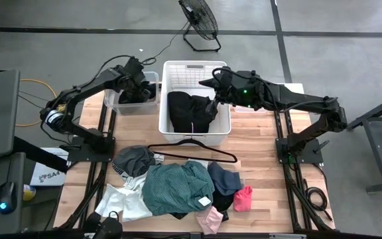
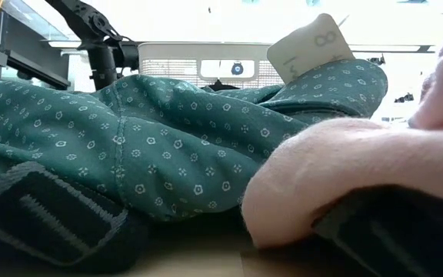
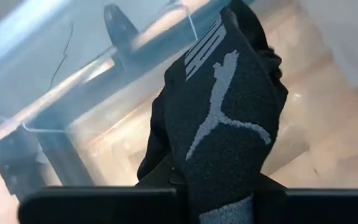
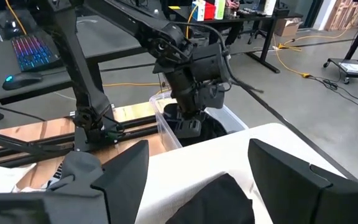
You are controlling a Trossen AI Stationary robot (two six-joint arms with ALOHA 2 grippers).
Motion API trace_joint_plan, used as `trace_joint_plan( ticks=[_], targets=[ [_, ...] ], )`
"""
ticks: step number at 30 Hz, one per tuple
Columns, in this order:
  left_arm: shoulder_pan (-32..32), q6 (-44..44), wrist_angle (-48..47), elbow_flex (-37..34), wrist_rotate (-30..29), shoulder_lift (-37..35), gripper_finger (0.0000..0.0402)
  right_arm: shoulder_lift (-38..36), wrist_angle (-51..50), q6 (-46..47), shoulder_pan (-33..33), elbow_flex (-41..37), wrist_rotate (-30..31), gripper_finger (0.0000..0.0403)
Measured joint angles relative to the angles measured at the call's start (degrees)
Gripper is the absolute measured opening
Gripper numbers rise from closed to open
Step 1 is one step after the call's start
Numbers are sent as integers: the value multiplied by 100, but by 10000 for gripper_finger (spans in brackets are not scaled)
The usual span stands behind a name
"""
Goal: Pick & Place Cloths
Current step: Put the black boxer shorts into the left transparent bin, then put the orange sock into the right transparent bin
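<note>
Left gripper (image 1: 140,83) is reaching into the small clear plastic bin (image 1: 115,101), nearly closed on a black knit sock with grey logo (image 3: 219,118), seen only by its wrist | right gripper (image 1: 212,85) is hovering wide open, empty, over the white slatted laundry basket (image 1: 178,72) holding a black garment (image 1: 188,109) | remaining cloths' pile (image 1: 174,189) is lying on the wooden bench (image 1: 264,143).
</note>
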Motion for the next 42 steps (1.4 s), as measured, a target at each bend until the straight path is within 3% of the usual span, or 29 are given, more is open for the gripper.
trace_joint_plan(
  ticks=[7, 18, 22, 27, 34, 42],
  targets=[
    [-2, 50, -148, 279, -18, -11, 53, 0, -91, 19, 0, 0, 0, 265],
    [-2, 48, -707, 648, -22, -15, 233, 0, -223, 65, 0, 0, 2, 265],
    [-2, 25, -949, 891, -21, -17, 269, 0, -266, 69, 0, 0, 2, 265],
    [-3, 54, -1187, 1025, 180, -146, 275, -86, -618, 151, 45, 0, 127, 265],
    [-55, 152, -1175, 979, 583, -969, 263, -403, -1518, 531, 443, 0, 741, 265],
    [-1014, 50, -979, 647, 651, -2073, 223, -463, -2852, 1567, 1247, -104, 1851, 265]
  ],
)
